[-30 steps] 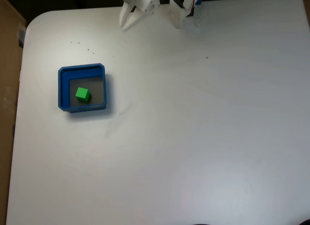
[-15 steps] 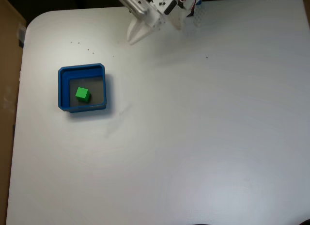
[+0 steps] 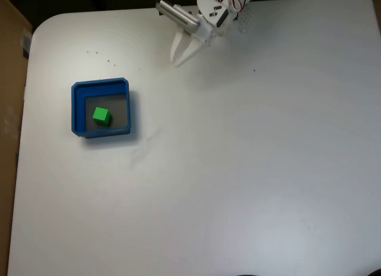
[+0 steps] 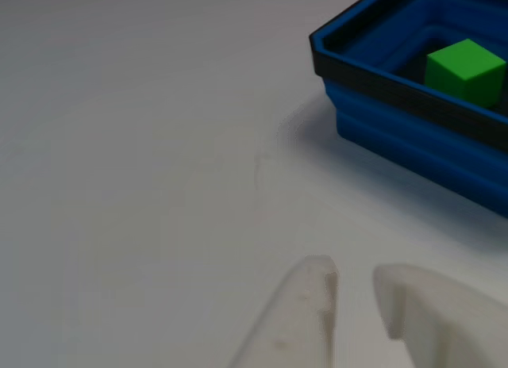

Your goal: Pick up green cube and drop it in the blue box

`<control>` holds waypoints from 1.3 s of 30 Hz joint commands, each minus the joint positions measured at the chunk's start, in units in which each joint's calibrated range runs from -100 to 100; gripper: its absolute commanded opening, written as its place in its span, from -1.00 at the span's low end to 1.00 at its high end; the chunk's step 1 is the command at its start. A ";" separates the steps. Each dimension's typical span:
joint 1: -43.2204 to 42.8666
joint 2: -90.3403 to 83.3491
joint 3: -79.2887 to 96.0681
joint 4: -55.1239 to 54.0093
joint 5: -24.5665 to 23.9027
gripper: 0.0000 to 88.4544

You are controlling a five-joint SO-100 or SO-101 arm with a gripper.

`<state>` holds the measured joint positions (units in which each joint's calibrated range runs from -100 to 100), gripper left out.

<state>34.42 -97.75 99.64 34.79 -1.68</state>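
1. The white two-finger plastic pincer (image 3: 177, 60) sits near the top edge of the fixed view, at about twelve o'clock on the desk, with its tips pointing down and left toward seven o'clock. In the other view the pincer (image 4: 355, 282) comes in from the bottom edge — two pale fingertips (image 4: 311, 293) with a narrow gap between them, nothing held, so it reads as released but nearly closed.
2. Behind the pincer in the fixed view, the white arm body with red wires (image 3: 219, 11) leans in from the top edge.
3. The white, smooth-topped desk (image 3: 238, 169) lies bare beneath the fingers; a few small dark specks show on it toward eleven o'clock.
4. The square shallow blue plastic box with thick walls and a grey floor (image 3: 75, 104) stands at about nine o'clock in the fixed view, well apart from the pincer. In the other view the blue box (image 4: 397, 130) is at about two o'clock.
5. The tiny bright green solid cube (image 3: 101, 115) rests inside the blue box on its grey floor — in the other view the green cube (image 4: 464, 70) shows above the near wall.
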 commanded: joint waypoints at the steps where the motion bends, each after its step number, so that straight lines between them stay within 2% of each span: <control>1: -6.32 -1.41 0.27 -0.63 0.10 -0.98; 11: -25.10 -1.41 0.18 -0.63 -0.20 -0.98; 17: -32.47 -1.41 0.18 -0.63 -0.24 -0.98; 25: -35.51 -1.41 0.18 -0.63 -0.24 -0.98; 39: -35.36 -1.33 0.09 -0.63 -0.24 -0.98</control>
<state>-0.85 -98.17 99.64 34.79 -1.78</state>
